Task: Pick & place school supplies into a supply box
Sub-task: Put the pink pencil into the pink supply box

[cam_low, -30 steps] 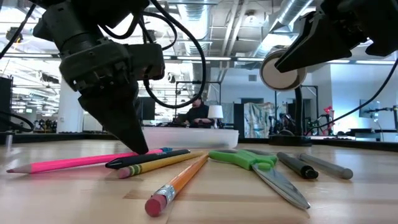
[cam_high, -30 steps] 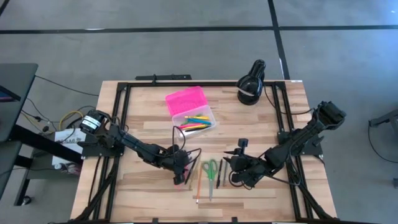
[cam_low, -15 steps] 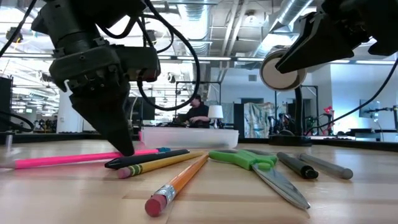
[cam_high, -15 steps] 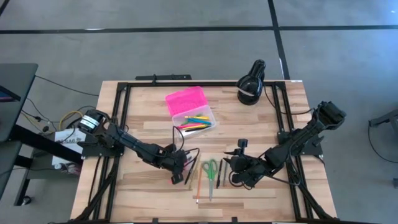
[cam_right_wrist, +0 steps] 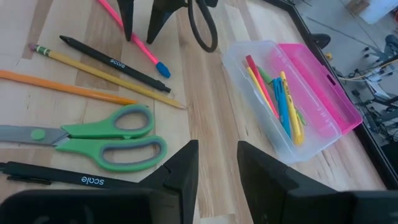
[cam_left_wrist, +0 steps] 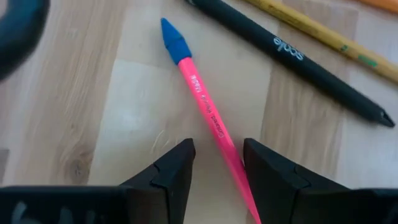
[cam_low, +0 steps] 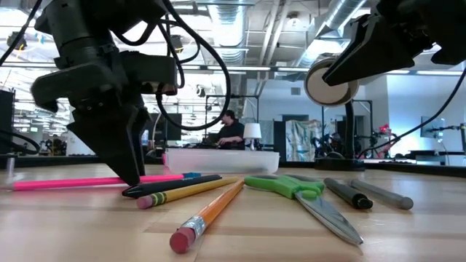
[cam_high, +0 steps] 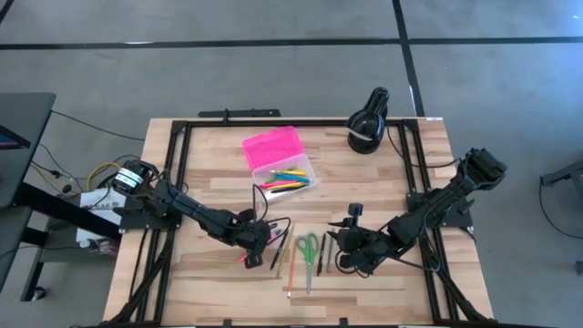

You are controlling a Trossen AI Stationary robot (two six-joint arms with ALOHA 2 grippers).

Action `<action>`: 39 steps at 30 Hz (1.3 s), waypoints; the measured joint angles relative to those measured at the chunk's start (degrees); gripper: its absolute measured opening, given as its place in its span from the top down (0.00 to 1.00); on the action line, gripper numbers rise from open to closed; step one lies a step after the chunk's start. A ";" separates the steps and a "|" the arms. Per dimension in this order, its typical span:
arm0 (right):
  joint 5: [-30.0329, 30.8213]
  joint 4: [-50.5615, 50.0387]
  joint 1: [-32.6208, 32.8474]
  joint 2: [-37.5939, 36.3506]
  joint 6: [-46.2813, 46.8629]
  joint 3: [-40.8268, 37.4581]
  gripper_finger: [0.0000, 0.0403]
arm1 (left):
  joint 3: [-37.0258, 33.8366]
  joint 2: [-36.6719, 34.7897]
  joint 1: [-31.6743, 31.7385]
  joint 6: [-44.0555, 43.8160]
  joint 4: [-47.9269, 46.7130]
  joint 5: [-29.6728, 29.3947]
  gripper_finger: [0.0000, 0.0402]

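Observation:
A pink pencil with a blue cap (cam_left_wrist: 205, 106) lies flat on the table. My left gripper (cam_left_wrist: 217, 143) stands open over it, pointing steeply down, one finger on each side of the shaft (cam_low: 73, 182). Beside it lie a black pen (cam_right_wrist: 115, 62), a yellow pencil (cam_right_wrist: 106, 78), an orange pencil (cam_right_wrist: 62, 87), green scissors (cam_right_wrist: 106, 140) and another black pen (cam_right_wrist: 74, 178). The supply box (cam_right_wrist: 292, 106) lies open, its pink lid (cam_high: 271, 146) folded back and several pens in its clear base (cam_high: 287, 175). My right gripper (cam_right_wrist: 216, 155) hovers open right of the scissors (cam_high: 308, 248), holding nothing. My left gripper has the pink pencil's shaft (cam_left_wrist: 233, 155) running between its fingers, close against one of them. I cannot tell whether that finger touches it. The pencil lies flat on the table.
A black rounded object with a white band (cam_high: 367, 128) sits at the table's far right. Black frame rails (cam_high: 182, 173) run along the table's edges. Bare wood (cam_high: 219, 182) shows left of the box.
My left gripper has tipped to point more steeply down and shifted a little toward the table's left. The pink pencil has pivoted slightly: its plain end has swung while its blue-capped end stayed where it was.

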 joint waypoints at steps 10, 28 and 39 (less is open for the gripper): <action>0.00 -0.02 0.00 0.00 0.04 0.00 0.73 | -0.02 0.11 -0.09 4.11 0.04 -3.30 0.67; 0.00 -0.03 0.00 0.00 0.10 0.02 0.73 | -0.04 0.11 0.07 1.68 -4.49 -9.87 0.91; 0.00 -0.03 0.00 0.00 0.11 0.02 0.73 | 0.00 -0.02 0.28 5.39 -5.42 -7.29 0.91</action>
